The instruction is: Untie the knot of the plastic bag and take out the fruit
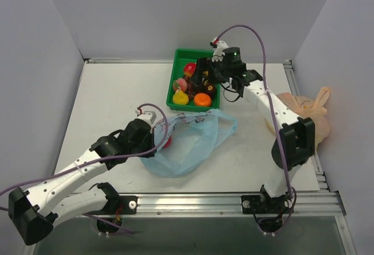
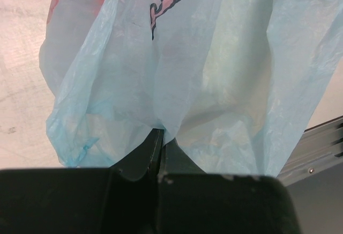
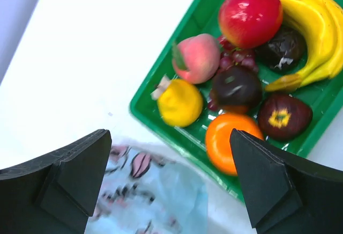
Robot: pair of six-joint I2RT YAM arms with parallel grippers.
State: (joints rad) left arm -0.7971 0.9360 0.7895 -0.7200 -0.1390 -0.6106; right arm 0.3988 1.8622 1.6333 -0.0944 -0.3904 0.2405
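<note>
**Left arm pins the blue bag; right hangs empty over the tray**

The left gripper [image 2: 161, 140] is pinched tight on a fold of the plastic bag [image 1: 193, 144], its edge held up above the table [image 1: 117, 103] just in front of the green tray [image 1: 177, 73]; no knot shows, and the mouth looks open. The right gripper [image 3: 171, 172] is spread wide and holds nothing, above the tray's near rim; the banana [image 3: 316, 35], orange [image 3: 230, 140] and red apple [image 3: 249, 14] lie in the tray. A red piece [image 1: 168, 142] sits beside the left gripper; whether it is inside the film I cannot tell. My advice: hold that fold taut and enter by the mouth, not through film; the loose handle loop [image 1: 225, 121] may snag; the orange bag [image 1: 307, 112] lies well apart.
</note>
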